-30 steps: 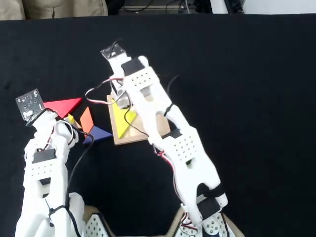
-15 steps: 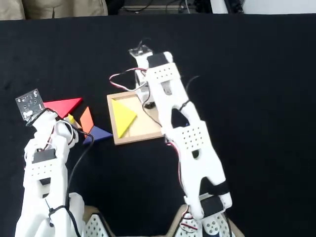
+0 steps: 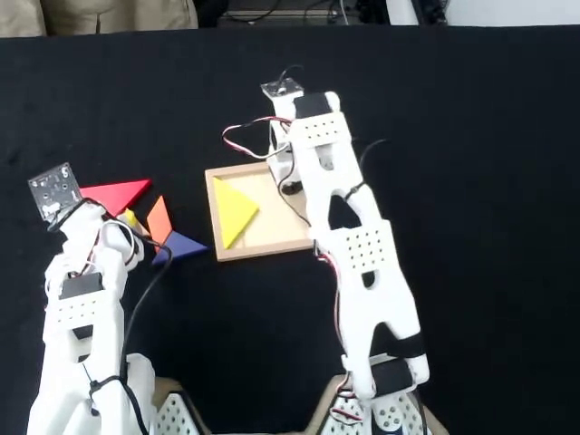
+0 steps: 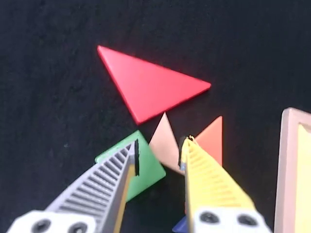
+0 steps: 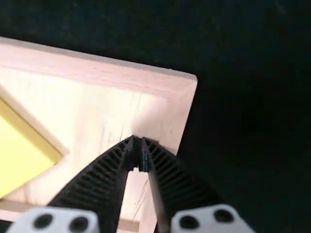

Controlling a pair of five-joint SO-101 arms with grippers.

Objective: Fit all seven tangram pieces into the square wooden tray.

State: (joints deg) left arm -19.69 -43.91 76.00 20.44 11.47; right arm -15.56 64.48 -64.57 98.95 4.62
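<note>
Green piece [image 4: 148,171] lies toward the table's left edge from the tray [image 3: 272,224], right under the left gripper [image 4: 160,143], jaws partly open; right gripper [image 5: 139,143] is pinched closed, empty, over the tray's corner.

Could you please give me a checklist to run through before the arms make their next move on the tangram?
1. Left gripper open: ok, jaws apart above the tan triangle.
2. Right gripper empty: ok, shut on nothing.
3. Right gripper clear of the tray: not ok, its tips sit inside a tray corner.
4. Room in the tray: ok, just the yellow triangle lies in it.
5. All seven pieces located: cannot tell; I count six, adding the red triangle, green piece, orange parallelogram and blue piece.
</note>
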